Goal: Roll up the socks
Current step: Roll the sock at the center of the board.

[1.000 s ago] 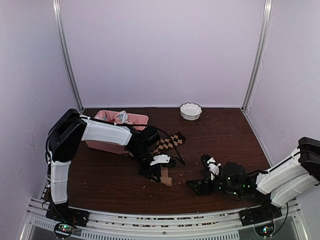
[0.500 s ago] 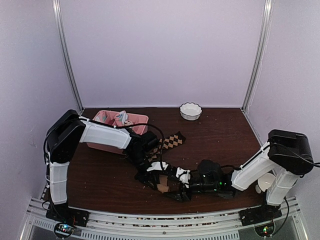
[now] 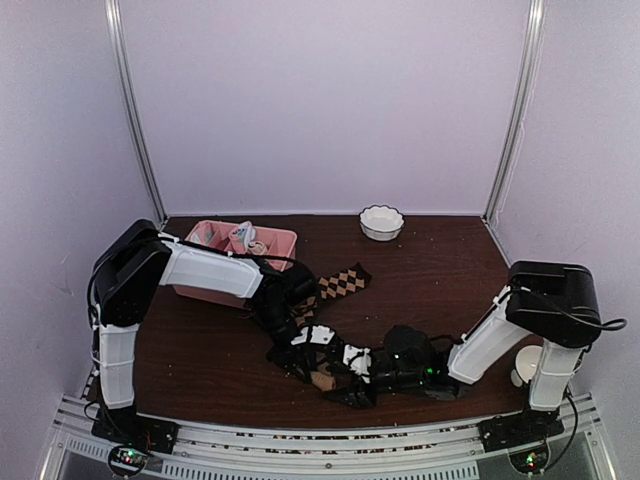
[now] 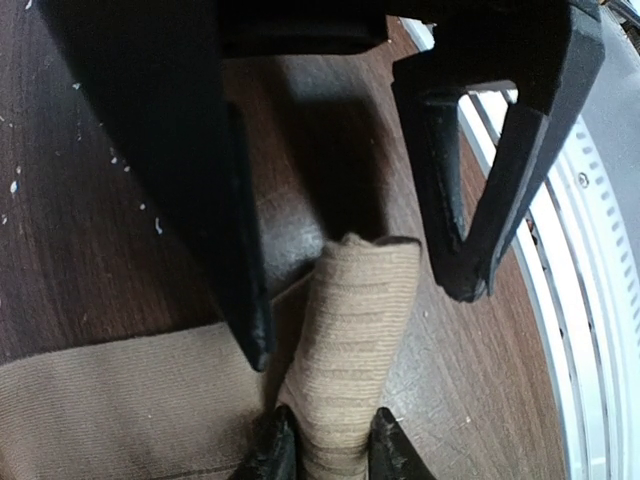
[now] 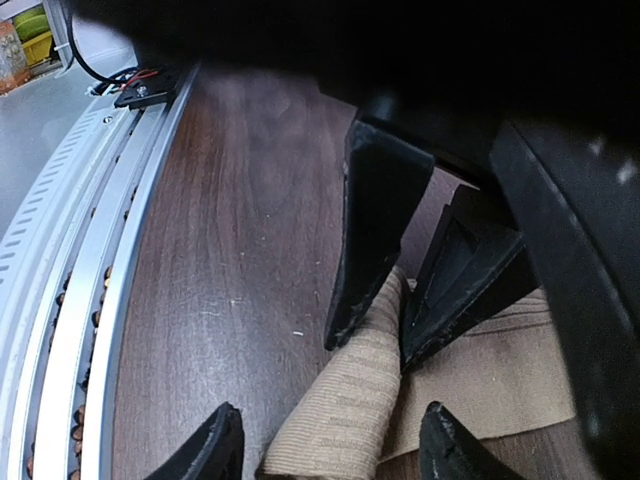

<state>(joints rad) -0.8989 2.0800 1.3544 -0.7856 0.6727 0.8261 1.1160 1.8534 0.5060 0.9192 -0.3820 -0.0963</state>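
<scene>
Pink plastic tray (image 3: 283,238) sits far left, well clear. The left fingers (image 4: 238,255) pinch one end of the tan sock (image 4: 355,340) between them. Its rolled part lies on the worktop (image 3: 440,270) by the near edge, long axis along that edge, the flat tail toward the back. The argyle sock (image 3: 343,282) lies apart behind. The right fingers (image 5: 215,448) flank the roll's other end; whether they press it I cannot tell. Both arms crowd the roll, each in the other's way. A white bowl (image 3: 381,224) stands far back.

No text, label, brand or number can be read in any view.
</scene>
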